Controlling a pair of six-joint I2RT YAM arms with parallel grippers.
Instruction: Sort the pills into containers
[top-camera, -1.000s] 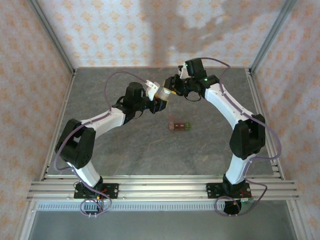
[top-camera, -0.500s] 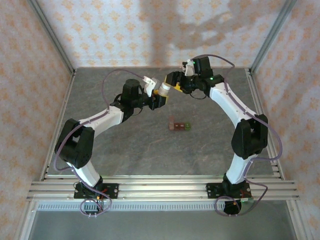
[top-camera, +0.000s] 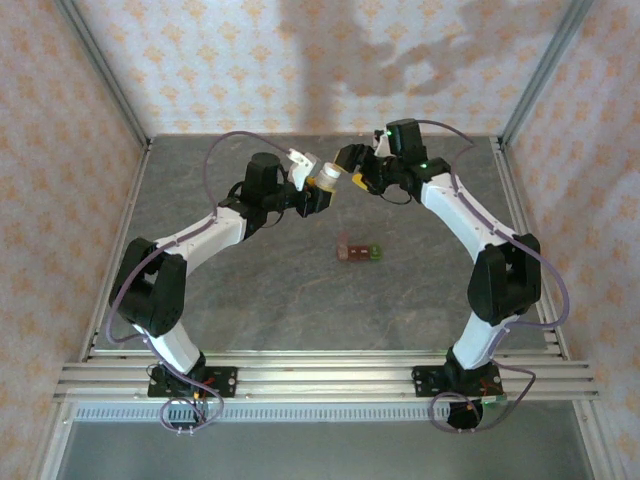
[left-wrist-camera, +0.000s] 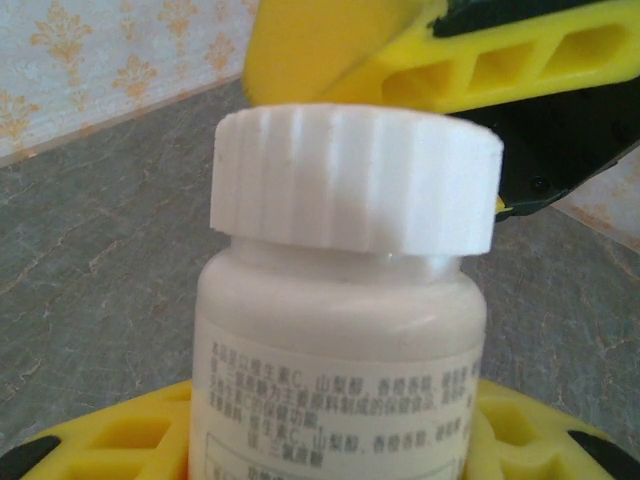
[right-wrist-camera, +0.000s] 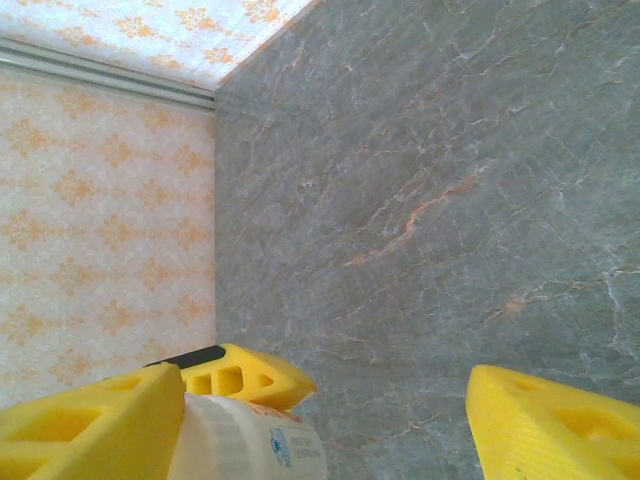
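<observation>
Two arms (top-camera: 210, 235): met over the far middle of the table (top-camera: 250, 300).
Left claw (top-camera: 322, 188): clamped on the white bottle (top-camera: 326, 178), fingers on either side of its body, holding it above the table.
Right claw (top-camera: 352, 170): jaws wide apart at the bottle's cap (left-wrist-camera: 355, 180), one finger just beside it, gripping nothing.
Containers (top-camera: 358, 250): lay on the table nearer the bases, well apart from both claws, touched by neither.

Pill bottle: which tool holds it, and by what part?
Left tool grips the white bottle by its body, below the cap; right tool is open, holding nothing.
</observation>
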